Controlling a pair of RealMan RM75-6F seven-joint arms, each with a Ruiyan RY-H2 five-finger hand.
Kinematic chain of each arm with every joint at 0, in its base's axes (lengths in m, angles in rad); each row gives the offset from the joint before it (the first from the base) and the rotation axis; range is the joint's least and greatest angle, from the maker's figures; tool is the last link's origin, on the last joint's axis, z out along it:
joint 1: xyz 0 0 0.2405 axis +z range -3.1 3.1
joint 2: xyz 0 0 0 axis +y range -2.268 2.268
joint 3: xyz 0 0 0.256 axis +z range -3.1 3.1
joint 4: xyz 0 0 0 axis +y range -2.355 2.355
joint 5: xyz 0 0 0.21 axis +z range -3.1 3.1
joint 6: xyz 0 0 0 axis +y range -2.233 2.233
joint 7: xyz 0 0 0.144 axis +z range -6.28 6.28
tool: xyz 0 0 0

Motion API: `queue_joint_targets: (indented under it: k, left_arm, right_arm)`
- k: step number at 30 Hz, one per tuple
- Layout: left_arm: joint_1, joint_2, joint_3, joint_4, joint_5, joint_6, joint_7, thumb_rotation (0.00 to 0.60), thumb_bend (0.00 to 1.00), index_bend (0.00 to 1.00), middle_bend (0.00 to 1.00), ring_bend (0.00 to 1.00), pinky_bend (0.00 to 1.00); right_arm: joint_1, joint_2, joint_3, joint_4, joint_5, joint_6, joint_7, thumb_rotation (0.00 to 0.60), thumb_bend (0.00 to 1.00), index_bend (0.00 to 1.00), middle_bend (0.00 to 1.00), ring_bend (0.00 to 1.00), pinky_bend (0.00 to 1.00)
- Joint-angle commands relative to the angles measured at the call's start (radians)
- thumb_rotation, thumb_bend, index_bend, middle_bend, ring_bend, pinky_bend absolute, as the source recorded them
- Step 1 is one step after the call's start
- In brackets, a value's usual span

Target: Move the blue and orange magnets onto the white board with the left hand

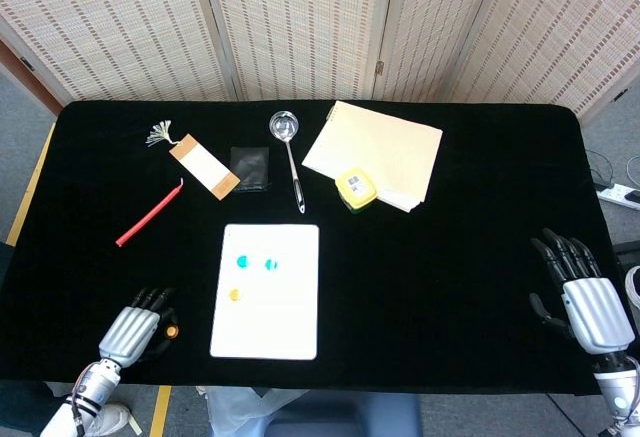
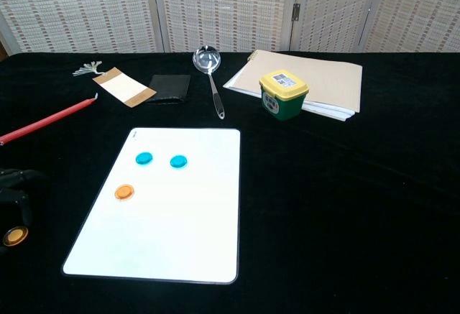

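Two blue magnets point(image 2: 144, 158) and one orange magnet point(image 2: 124, 192) sit on the white board point(image 2: 180, 242). Another orange magnet point(image 2: 14, 236) lies off it, near-left, by the left hand point(image 1: 130, 330), whose dark fingertips look loosely released, mostly cut off in the chest view. Right hand point(image 1: 590, 307) is splayed, holding nothing.

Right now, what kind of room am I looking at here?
Probably a robot test or demo setup, not a home: a black-draped table backed by woven folding screens, with a white board and odd props laid out between two robot hands.
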Motion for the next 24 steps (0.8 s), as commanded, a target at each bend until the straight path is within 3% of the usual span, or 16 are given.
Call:
queue_joint_targets:
  k: [1,15,24]
  left_arm:
    - [0.001,-0.003,-0.001,0.004,0.0,-0.003,-0.002,0.6,0.39,0.45,0.08,0.0,0.0]
    - [-0.008,-0.017,-0.016,0.026,0.015,-0.015,-0.035,0.6,0.41,0.53,0.11,0.0,0.0]
    - [-0.062,0.022,-0.058,-0.055,0.043,-0.024,-0.041,0.6,0.41,0.52,0.11,0.0,0.0]
  right_arm:
    - [0.0,0.0,0.0,0.0,0.001,0.0,-0.001,0.6,0.46,0.0,0.0,0.0,0.0]
    - [-0.002,0.002,0.0,-0.002,0.003,0.002,-0.002,0.6,0.46,0.0,0.0,0.0,0.0]
    - [-0.005,0.004,0.001,0.004,0.006,0.008,0.006,0.6,0.46,0.0,0.0,0.0,0.0]
